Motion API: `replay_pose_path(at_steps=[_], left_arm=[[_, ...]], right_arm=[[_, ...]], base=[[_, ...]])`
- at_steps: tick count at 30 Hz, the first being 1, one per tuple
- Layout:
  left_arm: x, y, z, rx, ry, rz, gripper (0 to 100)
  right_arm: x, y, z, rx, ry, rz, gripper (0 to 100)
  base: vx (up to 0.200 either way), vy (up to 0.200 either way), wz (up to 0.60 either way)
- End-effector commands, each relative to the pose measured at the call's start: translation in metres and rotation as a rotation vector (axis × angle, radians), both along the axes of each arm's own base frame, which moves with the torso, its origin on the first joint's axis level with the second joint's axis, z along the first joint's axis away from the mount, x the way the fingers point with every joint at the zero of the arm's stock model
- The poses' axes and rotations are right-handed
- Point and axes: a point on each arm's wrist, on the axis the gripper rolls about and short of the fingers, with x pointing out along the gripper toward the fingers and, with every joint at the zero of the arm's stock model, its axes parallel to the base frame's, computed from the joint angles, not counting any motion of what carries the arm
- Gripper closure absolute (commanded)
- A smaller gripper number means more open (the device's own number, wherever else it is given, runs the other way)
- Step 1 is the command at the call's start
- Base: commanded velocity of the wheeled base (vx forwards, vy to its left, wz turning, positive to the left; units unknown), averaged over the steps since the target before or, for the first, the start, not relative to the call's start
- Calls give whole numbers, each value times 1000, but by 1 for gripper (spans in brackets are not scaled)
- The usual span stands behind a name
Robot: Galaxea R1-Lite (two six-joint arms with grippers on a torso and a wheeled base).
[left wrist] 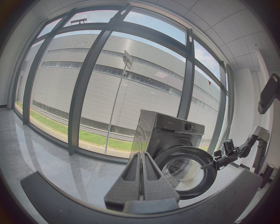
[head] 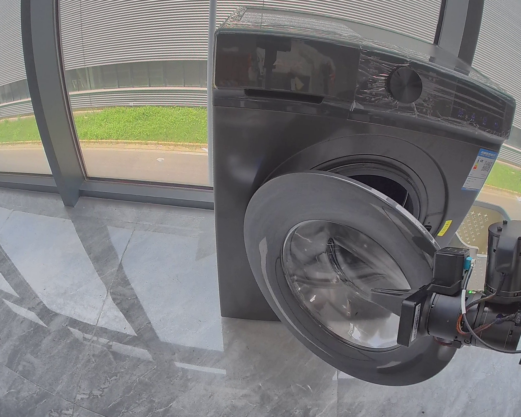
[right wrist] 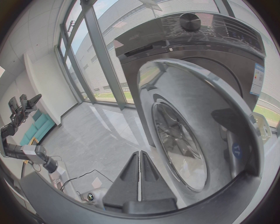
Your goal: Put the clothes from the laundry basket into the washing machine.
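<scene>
Grey metal washing machine's [head: 261, 150] round glass door [head: 284, 221] stands open over grey marble floor [head: 107, 300]; right gripper [right wrist: 139, 157] closed before the door, left gripper [left wrist: 142, 157] closed, well apart.

The washing machine [head: 246, 173] had a dark grey metal body with a smooth satin sheen. Its door [head: 274, 220] wore a glossy grey ring around clear, shiny glass [head: 333, 276]. Crinkled clear plastic film covered the control panel [head: 453, 100], and the knob [head: 405, 84] looked a dull, dark disc. At two o'clock from the drum opening sat a glossy paper sticker [head: 481, 170]. The floor [head: 138, 304] was polished grey stone, mirror-slick. My right gripper [right wrist: 139, 153] and left gripper [left wrist: 142, 154] had matt, fine-grained dark grey fingers.
</scene>
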Motion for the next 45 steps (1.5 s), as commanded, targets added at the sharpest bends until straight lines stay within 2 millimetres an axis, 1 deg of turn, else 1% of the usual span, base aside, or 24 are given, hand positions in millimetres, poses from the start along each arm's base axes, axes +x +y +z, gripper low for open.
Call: replay_pose_path(at_steps=[1,3,6,7,9,13,15,16,17,18,19,20,21,23,24,25,27,32,37,40,43,45], left_arm=[[2,0,0,-1,6,1,100],[2,0,-1,0,9,-1,100],[2,0,-1,0,9,-2,100],[2,0,-1,0,12,-2,100],[5,0,-1,0,22,-4,100],[10,0,-1,1,41,-4,100],[12,0,-1,2,46,-3,100],[12,0,-1,2,46,-3,100],[12,0,-1,2,47,-3,100],[12,0,-2,2,50,-5,100],[12,0,-2,2,50,-3,100],[12,0,-2,1,50,-5,100],[12,0,-2,1,50,-5,100],[12,0,-2,1,50,-5,100],[12,0,-2,1,50,-5,100],[12,0,-2,1,49,-5,100],[12,0,-2,1,49,-5,100],[12,0,-2,1,52,-7,100],[12,0,-3,1,54,-8,100],[12,0,-3,2,52,-8,100],[11,0,-5,1,55,-8,100],[11,0,-7,1,60,-8,100]], right_arm=[[9,-12,0,-11,-4,-80,100],[20,-25,0,-28,-15,-185,100],[30,-42,5,-28,-35,-278,100],[31,-44,6,-26,-38,-289,100],[38,-58,10,-23,-53,-348,100],[47,-73,14,-19,-70,-412,100],[55,-78,15,-10,-91,-440,100],[55,-79,15,-10,-94,-444,100],[61,-82,16,-1,-119,-459,100],[73,-90,17,2,-146,-494,100],[81,-95,16,2,-154,-515,100],[83,-97,16,1,-158,-522,100],[96,-104,17,3,-176,-549,100],[108,-109,21,10,-200,-572,100],[109,-110,21,11,-201,-573,100],[114,-111,26,19,-223,-575,100],[114,-111,29,23,-233,-575,100],[114,-111,29,21,-234,-573,100],[116,-112,34,25,-281,-552,100],[111,-109,35,28,-287,-529,100],[101,-107,41,36,-305,-491,100],[91,-104,45,37,-326,-416,100]], base=[[0,0,0],[0,0,0],[0,0,0],[0,0,0],[0,0,0],[0,0,0],[0,0,0],[0,0,0],[0,0,0],[0,0,0],[0,0,0],[0,0,0],[0,0,0],[0,0,0],[0,0,0],[0,0,0],[0,0,0],[0,0,0],[0,0,0],[0,0,0],[0,0,0],[0,0,0]])
